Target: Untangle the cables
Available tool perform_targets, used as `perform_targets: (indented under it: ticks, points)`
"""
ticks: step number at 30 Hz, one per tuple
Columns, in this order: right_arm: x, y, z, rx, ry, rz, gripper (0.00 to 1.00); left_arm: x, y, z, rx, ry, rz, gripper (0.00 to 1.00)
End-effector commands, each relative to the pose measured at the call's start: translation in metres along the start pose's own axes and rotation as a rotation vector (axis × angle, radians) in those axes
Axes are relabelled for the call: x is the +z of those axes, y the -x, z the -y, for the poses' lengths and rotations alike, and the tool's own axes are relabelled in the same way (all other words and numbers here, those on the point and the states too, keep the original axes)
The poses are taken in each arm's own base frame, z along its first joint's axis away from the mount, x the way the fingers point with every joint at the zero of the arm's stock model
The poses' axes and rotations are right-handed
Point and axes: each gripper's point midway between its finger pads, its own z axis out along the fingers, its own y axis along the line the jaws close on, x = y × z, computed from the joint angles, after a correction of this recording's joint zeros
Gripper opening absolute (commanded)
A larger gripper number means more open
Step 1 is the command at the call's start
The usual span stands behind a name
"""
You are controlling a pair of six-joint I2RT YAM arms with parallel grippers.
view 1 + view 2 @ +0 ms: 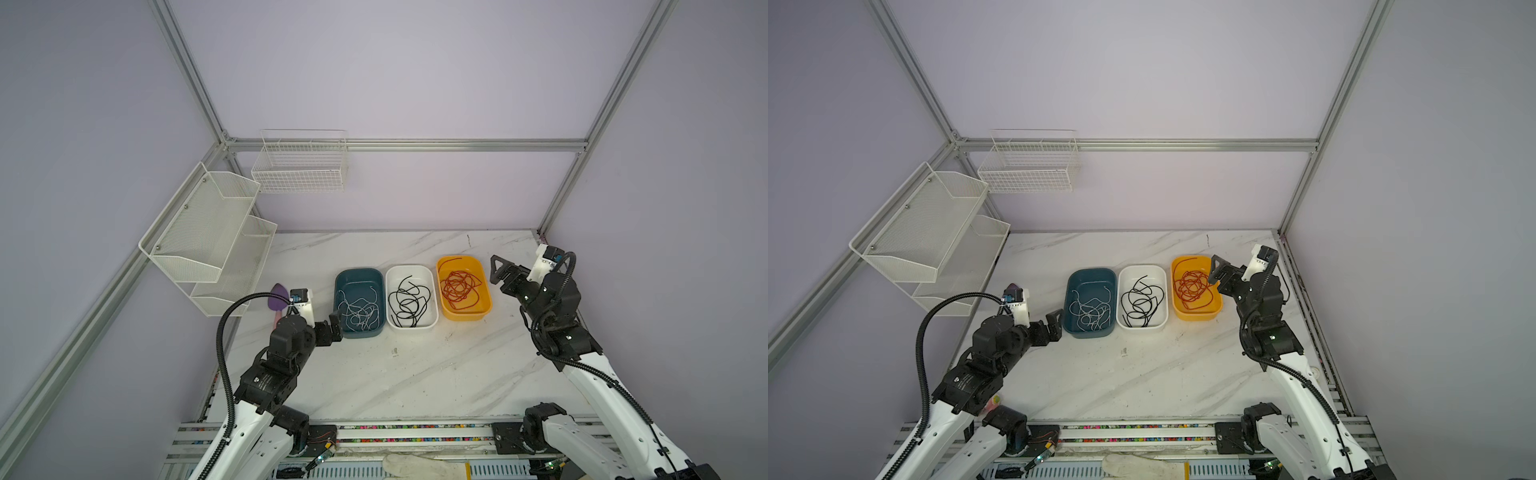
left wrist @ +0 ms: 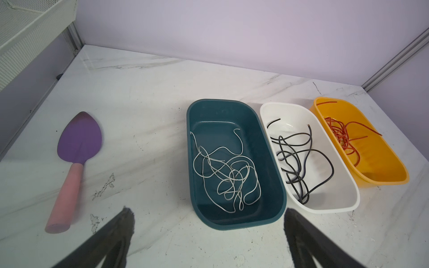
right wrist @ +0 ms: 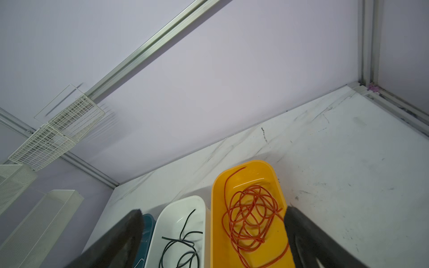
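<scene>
Black cables (image 1: 409,303) are seen in the white tray (image 1: 434,299); white cables (image 1: 359,313) are binned left of it, orange-red cables (image 1: 459,289) right. Light and limp, each is best taken near a free end. Left fingers (image 2: 116,232) and right fingers (image 3: 120,236) are spread, empty.

Cables (image 1: 405,309) lie in three side-by-side trays (image 1: 411,326) on the table (image 1: 395,386).

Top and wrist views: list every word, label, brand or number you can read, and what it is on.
None can be read.
Pale mark on the left arm's black link: too small to read.
Blue mark on the left wrist camera: blurred.
Teal tub, white tub, yellow tub: no print.
</scene>
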Motion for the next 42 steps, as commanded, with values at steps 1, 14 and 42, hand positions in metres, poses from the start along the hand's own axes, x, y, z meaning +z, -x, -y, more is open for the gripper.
perform_targets:
  ticks: [1,14,42]
  points:
    - [-0.011,0.018,0.018,-0.03,-0.092,0.108,0.98,0.007,-0.001,-0.011,-0.086,0.072,0.014,1.0]
    - [-0.027,0.021,0.072,-0.032,-0.288,0.351,0.98,0.037,-0.007,-0.044,0.055,0.246,0.128,1.0]
    - [-0.006,-0.005,0.109,-0.187,-0.397,0.463,0.97,0.132,0.011,-0.117,0.169,0.446,0.256,1.0]
